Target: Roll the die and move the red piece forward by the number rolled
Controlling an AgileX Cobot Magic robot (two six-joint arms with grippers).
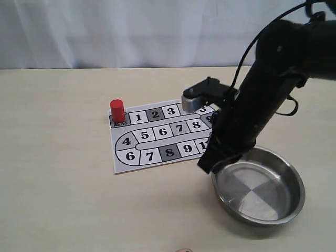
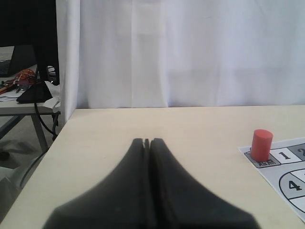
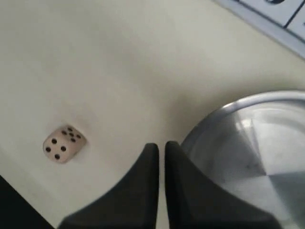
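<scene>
The die [image 3: 64, 144] lies on the bare pale surface [image 1: 63, 184], out of the bowl and off the board, near and to the left of the steel bowl [image 1: 262, 184]. In the exterior view only a sliver of it peeks in at the near edge. Two of its pipped faces show in the right wrist view, but which one is up is hard to tell. The right claw [image 3: 161, 146] hangs over the surface just beside the bowl's left rim. Its fingers are drawn almost together with only a thin slit between them, and they grip nothing; the die sits apart from them. The right arm slants down from the far right, across the right end of the numbered board [image 1: 157, 137]. The red piece [image 1: 117, 111] stands upright on the start square at the board's far left corner, just left of square 1. The left claw [image 2: 147, 142] is pressed closed and empty, held above the surface well to the left of the red piece. A white curtain hangs behind the far edge.
</scene>
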